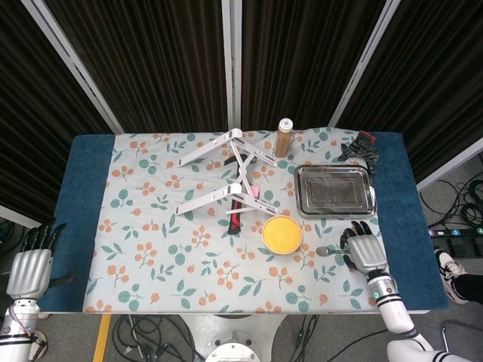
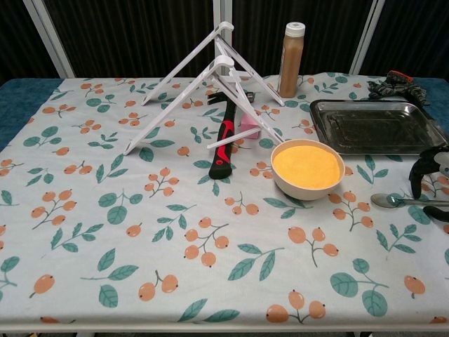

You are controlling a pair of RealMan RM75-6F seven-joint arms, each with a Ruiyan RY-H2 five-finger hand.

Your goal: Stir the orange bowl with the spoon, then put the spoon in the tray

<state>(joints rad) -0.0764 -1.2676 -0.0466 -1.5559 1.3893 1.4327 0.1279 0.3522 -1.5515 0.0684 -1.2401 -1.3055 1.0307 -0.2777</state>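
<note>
At four o'clock from the orange bowl [image 1: 282, 234], the spoon [image 1: 330, 250] lies flat on the tabletop [image 1: 189, 256]; the right hand [image 1: 364, 250] hovers over its handle, fingers apart, holding nothing, apparently positioned to pick it up. Left hand [image 1: 29, 265] idles open off the tabletop's edge.

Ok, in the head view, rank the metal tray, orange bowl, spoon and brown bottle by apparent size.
Largest to smallest:
1. metal tray
2. orange bowl
3. spoon and brown bottle: too close to rank, and the spoon handle is partly covered by the right hand.
</note>
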